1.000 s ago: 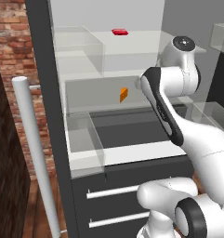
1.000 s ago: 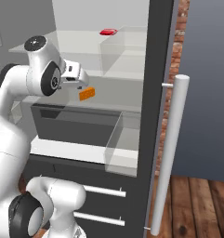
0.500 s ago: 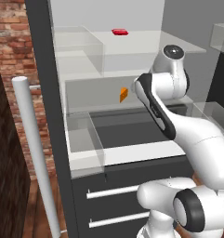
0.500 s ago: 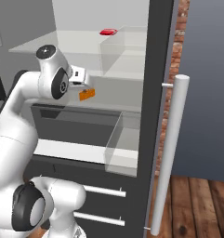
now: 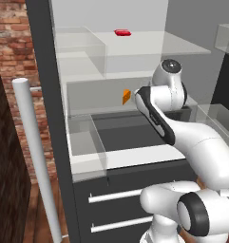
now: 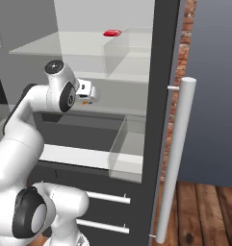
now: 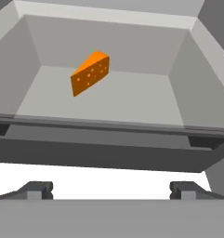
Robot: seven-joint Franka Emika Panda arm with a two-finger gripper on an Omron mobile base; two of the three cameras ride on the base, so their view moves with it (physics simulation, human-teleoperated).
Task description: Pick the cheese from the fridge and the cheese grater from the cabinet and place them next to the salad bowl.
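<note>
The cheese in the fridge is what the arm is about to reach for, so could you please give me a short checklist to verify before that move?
1. Fridge open, shelves reachable: ok.
2. Cheese in sight on its shelf, apart from the gripper: ok.
3. Gripper open, holding nothing: ok.
4. Gripper lined up with the cheese: not ok; the wedge lies left of centre in the hand view.
5. Red item out of the way, on a higher shelf: ok.
6. Wedge resting stably: ok.

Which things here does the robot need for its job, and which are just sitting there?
Needed for the job:
- cheese, an orange wedge on a fridge shelf
- fridge, standing open
- fingers, spread wide, empty, aimed at the cheese

Just sitting there:
- flat red item on a higher shelf
</note>
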